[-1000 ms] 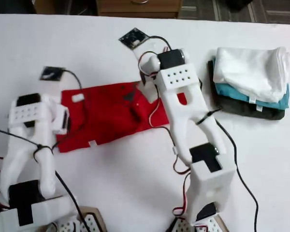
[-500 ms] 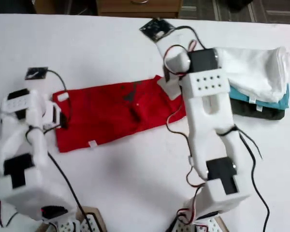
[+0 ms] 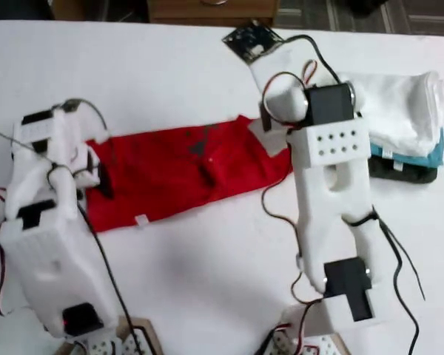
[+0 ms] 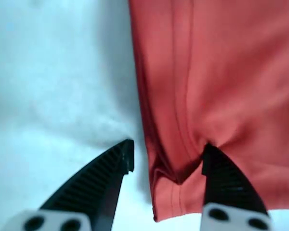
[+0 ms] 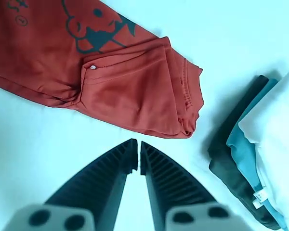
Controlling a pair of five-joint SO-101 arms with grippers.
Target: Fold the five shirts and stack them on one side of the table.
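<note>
a white counter [image 3: 170, 281] carries a red shirt [image 3: 170, 174] laid out long, one end between the left jaws, the folded end just ahead of the right jaws; a dark shirt [image 3: 411, 174], lowest of a stack, lies near the right jaws.

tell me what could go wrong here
The fingers of the left gripper straddle only the hem of the red shirt; closing there may catch a thin pinch that slips. The right gripper is shut, holding nothing, near the shirt's bunched end, so a fold could go lopsided. Its arm is close to the stack of folded shirts and might nudge it.
</note>
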